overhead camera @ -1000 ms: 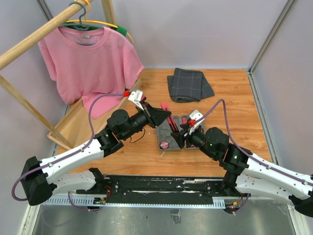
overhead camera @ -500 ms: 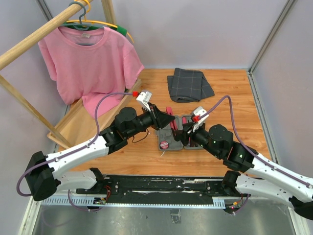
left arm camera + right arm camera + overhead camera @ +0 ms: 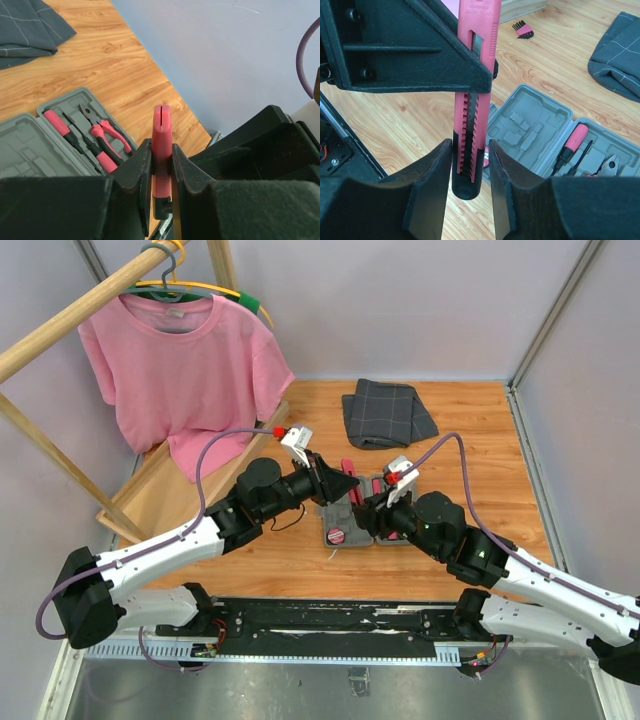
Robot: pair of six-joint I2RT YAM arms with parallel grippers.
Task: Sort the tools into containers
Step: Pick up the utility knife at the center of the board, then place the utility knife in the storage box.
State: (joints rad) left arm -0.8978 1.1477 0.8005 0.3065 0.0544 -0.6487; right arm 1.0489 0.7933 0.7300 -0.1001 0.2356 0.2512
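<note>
The left gripper [image 3: 161, 159] was clamped on a pink plastic utility knife [image 3: 161, 125], with its two black fingers pressed against the flat sides and the slotted end of the knife standing clear above them. The right gripper [image 3: 471, 150] sat around the black lower end of the same knife, one finger close on each side. The pictures did not show whether those fingers were gripping it or only flanking it. The ridged slider track of the knife faced the right wrist camera. Raised lettering near its top end was too small to read.

The knife hung in the air between the two arms, above the wooden table [image 3: 480, 440] and high over the open grey plastic tool case [image 3: 530, 125]. One half of the case showed bare moulded recesses. The other half held a pink-handled screwdriver [image 3: 57, 125] and pink-handled pliers [image 3: 102, 131], lying side by side in their slots. A red label with white marks lay at the near edge of the case, but it was not legible.

Farther out on the table lay a small pink holder of black hex keys [image 3: 522, 29]. A folded dark grey checked cloth [image 3: 387, 412] lay well apart from the case, near the back wall. A pink T-shirt [image 3: 175, 370] hung on a hanger from a wooden rail at the left.
</note>
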